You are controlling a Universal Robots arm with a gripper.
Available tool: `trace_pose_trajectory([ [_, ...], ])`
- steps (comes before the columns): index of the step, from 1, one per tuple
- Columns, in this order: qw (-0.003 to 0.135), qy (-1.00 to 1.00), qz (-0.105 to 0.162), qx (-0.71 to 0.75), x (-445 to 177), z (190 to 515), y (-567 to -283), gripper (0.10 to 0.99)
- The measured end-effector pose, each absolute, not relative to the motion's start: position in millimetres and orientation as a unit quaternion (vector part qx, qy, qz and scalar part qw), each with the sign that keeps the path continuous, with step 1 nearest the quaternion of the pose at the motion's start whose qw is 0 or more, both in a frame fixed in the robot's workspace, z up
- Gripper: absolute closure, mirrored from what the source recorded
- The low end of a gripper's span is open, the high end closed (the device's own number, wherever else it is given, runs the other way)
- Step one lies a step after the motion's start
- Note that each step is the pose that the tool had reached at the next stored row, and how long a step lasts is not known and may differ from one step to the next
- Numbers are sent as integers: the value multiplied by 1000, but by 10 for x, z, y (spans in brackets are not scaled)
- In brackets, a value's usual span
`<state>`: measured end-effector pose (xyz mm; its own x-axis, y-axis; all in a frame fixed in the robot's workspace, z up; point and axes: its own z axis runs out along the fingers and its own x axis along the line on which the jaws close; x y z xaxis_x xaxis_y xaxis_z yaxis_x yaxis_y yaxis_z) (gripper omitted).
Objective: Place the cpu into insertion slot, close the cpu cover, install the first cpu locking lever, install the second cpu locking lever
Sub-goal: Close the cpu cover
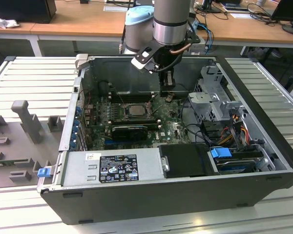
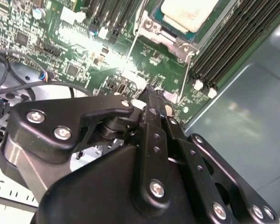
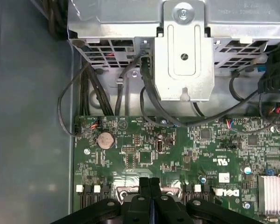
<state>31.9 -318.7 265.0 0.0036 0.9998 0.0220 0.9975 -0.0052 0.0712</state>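
The cpu [image 1: 135, 110], a pale silver square, lies flat in the middle of the green board; the insertion slot under it is hidden. In the second wrist view the cpu [image 2: 186, 11] sits inside the metal cpu cover [image 2: 164, 35], which lies down around it. Two thin wire levers [image 2: 188, 58] stick up and out from the socket. My gripper [image 1: 168, 93] hangs just above the board, a short way off the socket toward the exterior view's right. Its fingers [image 3: 144, 186] are pressed together with nothing between them, and their tip [image 2: 151, 91] is close above the board near one lever's end.
A black graphics card [image 1: 129, 130] lies in front of the socket, with the power supply [image 1: 112, 168] nearer still. A metal drive cage [image 1: 212, 105] and loose cables [image 1: 185, 117] crowd the exterior view's right. Memory slots [image 2: 228, 51] flank the socket. The case walls [image 1: 78, 97] enclose everything.
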Motion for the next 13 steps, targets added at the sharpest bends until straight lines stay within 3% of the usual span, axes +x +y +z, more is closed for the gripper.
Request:
trace_pose_trajectory([
  [13, 15, 710, 30, 704, 495, 2538, -3182, 980],
])
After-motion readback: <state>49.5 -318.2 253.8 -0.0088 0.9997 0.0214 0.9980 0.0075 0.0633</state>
